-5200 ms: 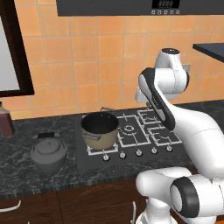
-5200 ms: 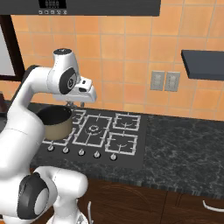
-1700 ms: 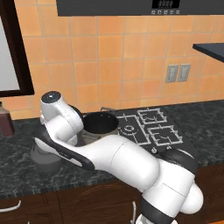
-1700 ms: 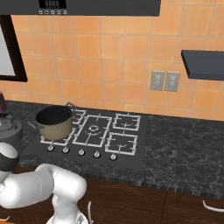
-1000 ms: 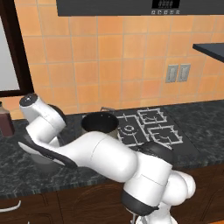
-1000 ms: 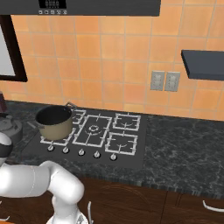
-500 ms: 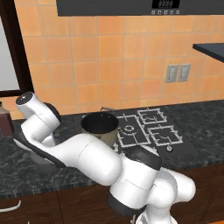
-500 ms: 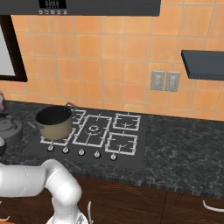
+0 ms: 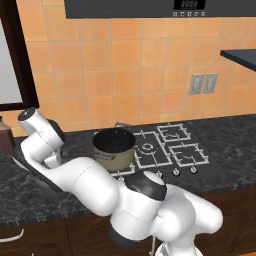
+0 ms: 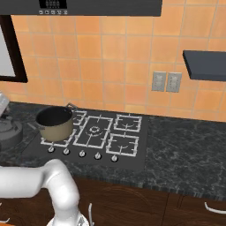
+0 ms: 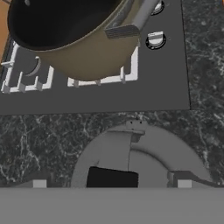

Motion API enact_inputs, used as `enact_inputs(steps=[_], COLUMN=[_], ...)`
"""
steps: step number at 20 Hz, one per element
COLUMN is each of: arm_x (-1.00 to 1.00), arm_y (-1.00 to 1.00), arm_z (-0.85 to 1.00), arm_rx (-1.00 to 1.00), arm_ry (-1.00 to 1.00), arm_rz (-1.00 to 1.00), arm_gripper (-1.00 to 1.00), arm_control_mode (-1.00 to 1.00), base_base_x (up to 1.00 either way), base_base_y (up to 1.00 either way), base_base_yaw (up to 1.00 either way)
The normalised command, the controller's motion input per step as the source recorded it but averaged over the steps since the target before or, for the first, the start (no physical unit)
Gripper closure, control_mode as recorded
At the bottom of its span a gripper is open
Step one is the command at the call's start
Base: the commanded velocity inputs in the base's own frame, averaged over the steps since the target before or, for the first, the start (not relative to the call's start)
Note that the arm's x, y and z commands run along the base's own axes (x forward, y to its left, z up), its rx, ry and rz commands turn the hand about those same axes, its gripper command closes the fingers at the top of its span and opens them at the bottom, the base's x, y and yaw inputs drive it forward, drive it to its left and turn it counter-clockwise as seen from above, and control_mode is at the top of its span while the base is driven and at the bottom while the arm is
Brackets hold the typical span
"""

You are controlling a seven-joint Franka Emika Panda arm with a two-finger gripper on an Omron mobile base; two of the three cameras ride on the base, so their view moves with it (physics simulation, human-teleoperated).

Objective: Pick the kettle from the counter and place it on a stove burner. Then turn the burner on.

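Observation:
The dark-grey kettle (image 11: 144,159) sits on the speckled counter (image 11: 52,135) just left of the cooktop, its short spout (image 11: 136,125) pointing toward the stove. It also shows at the left edge as the kettle (image 10: 9,132). My gripper (image 11: 111,183) hangs right above it, open, with one fingertip (image 11: 39,183) on each side of the body and the black handle between them. The arm (image 9: 45,145) bends far left and hides the kettle in the left base view. A small burner (image 10: 124,145) lies bare at the cooktop's front right.
A tan-sided pot (image 10: 55,122) with a black interior stands on the cooktop's left burner, close to the kettle, its handle (image 11: 131,22) jutting toward me. Knobs (image 10: 81,153) line the cooktop's front. A dark bottle (image 9: 6,137) stands far left against the wall.
The arm has swung from above the stove far to the left, over the kettle. In the last half second its forearm and elbow have moved further left.

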Motion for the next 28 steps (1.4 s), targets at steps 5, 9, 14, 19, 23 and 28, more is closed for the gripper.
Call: enact_inputs(steps=[5,9,14,19,23,28], arm_x=[0.28,0.09,-0.07,-0.45,-0.5,-0.12], arm_y=[0.0,0.0,0.0,-0.21,-0.51,-0.79], arm_z=[-0.31,-0.05,0.0,0.52,1.0,1.0], arm_rx=[0.0,0.0,0.0,0.11,0.19,0.21], arm_ry=[0.0,0.01,0.0,-0.3,-0.66,-0.48], arm_rz=[-0.03,-0.01,0.0,0.0,0.0,0.0], arm_gripper=[1.0,1.0,1.0,1.0,1.0,1.0], arm_control_mode=[-1.0,-1.0,-1.0,-1.0,-1.0,-1.0], base_base_x=[0.0,0.0,0.0,0.0,0.0,0.0], base_base_y=[0.0,0.0,0.0,0.0,0.0,0.0], base_base_yaw=[0.0,0.0,0.0,0.0,0.0,0.0])
